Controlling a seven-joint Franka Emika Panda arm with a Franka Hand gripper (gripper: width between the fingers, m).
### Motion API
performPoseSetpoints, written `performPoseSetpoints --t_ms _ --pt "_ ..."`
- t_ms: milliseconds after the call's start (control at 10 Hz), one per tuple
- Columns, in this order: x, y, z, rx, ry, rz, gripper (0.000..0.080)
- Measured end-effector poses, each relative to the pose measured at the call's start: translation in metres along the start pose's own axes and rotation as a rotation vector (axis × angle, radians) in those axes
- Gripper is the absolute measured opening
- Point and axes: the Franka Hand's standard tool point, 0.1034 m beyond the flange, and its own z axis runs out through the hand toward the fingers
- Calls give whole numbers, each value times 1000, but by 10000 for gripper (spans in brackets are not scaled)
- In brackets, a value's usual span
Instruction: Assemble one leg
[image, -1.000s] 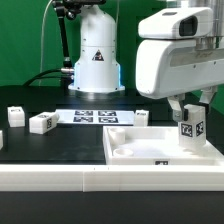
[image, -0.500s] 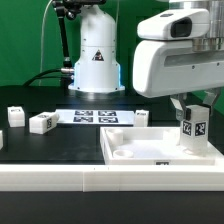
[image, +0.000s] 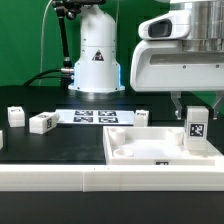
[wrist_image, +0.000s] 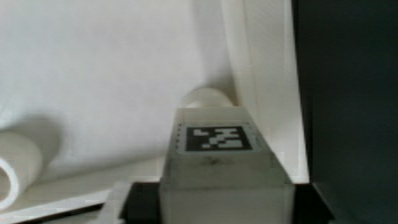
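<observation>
My gripper (image: 196, 108) is shut on a leg (image: 197, 128), a small white block with a black-and-white tag, held upright over the right part of the large white tray (image: 135, 152). In the wrist view the leg (wrist_image: 217, 150) stands between my dark fingers (wrist_image: 143, 200), its rounded tip pointing down at the tray floor (wrist_image: 89, 70) close beside the tray's raised rim (wrist_image: 263, 90). Two more legs (image: 41, 123) (image: 15, 115) lie on the black table at the exterior view's left, and another (image: 143, 117) sits behind the tray.
The marker board (image: 97, 117) lies flat behind the tray. The robot base (image: 96, 55) stands at the back. A white round post (wrist_image: 15, 160) rises from the tray floor in the wrist view. A white front ledge (image: 60, 178) borders the table.
My gripper has turned about its upright axis with the leg in it, nearly in place, at the same height.
</observation>
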Motion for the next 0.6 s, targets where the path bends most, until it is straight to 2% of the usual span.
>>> performPoseSetpoints --t_ms 200,400,500,600 --pt "1 0 0 -1 2 238 291" --pt "5 5 0 21 -11 336 291" --pt "3 2 0 22 -13 383 291" --pt "3 2 0 23 -13 311 291"
